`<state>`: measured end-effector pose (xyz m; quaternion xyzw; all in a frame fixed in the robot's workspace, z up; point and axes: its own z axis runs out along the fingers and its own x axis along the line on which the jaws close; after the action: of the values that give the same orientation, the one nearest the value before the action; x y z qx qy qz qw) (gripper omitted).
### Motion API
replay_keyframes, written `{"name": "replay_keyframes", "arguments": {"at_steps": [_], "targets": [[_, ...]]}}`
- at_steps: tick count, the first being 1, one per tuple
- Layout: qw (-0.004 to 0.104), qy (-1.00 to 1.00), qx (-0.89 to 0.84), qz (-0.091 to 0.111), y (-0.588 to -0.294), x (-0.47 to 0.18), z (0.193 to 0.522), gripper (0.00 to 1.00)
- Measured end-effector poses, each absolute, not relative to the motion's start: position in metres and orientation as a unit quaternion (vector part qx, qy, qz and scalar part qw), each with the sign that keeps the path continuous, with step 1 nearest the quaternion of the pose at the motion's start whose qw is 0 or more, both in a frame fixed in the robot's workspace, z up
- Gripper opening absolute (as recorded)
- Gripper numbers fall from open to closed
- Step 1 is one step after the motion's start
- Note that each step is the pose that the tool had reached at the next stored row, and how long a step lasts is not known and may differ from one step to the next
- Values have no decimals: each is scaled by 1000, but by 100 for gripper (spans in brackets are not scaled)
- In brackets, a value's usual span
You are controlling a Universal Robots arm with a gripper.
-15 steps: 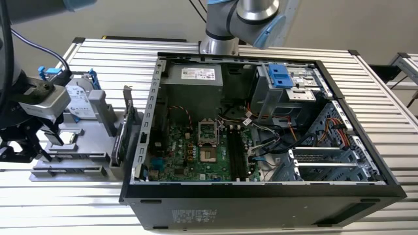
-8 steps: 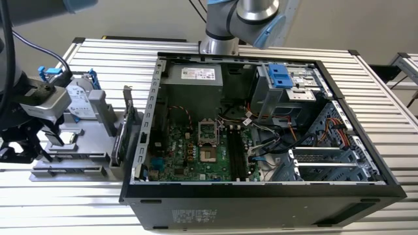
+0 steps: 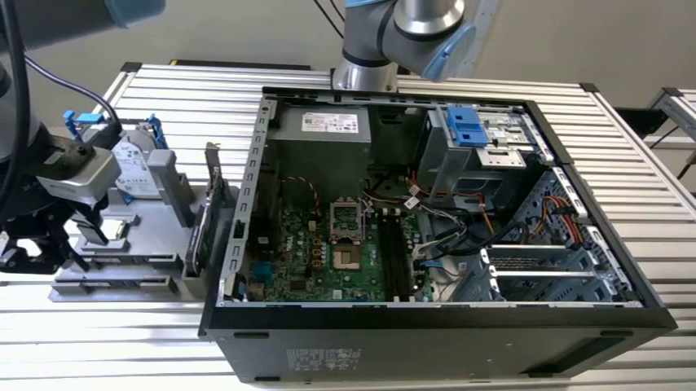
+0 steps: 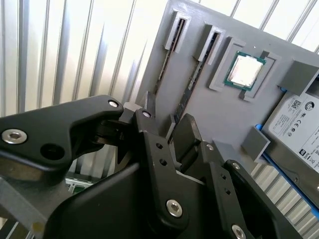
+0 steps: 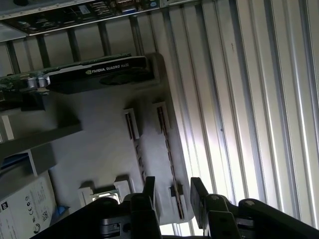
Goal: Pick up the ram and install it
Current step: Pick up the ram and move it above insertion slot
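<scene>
While my gripper (image 5: 173, 188) hangs over the grey tray (image 5: 99, 154), fingers apart astride the ram (image 5: 166, 144) standing edge-up in its slot, I fear an off-centre close; one finger touching first could tilt or jam it.

Computer case (image 3: 435, 342) on the surface (image 3: 185, 90), parts tray (image 3: 109, 281) beside it on the exterior view's left, claw (image 5: 173, 188) over the tray, straddling the ram (image 5: 167, 149).

The ram (image 5: 169, 162) stands on its long edge in a slot of a grey holder (image 5: 99, 144), a thin dark strip seen edge-on. One end lies in the gap between the spread jaws. Whether it touches them cannot be told.
</scene>
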<state>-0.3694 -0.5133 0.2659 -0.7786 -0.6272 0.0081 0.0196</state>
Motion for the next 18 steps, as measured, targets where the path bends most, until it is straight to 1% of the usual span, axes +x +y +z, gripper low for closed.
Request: {"name": "replay_keyframes", "arguments": {"at_steps": [18], "targets": [[20,-627,-779,8,-513,-369,254,100]]}}
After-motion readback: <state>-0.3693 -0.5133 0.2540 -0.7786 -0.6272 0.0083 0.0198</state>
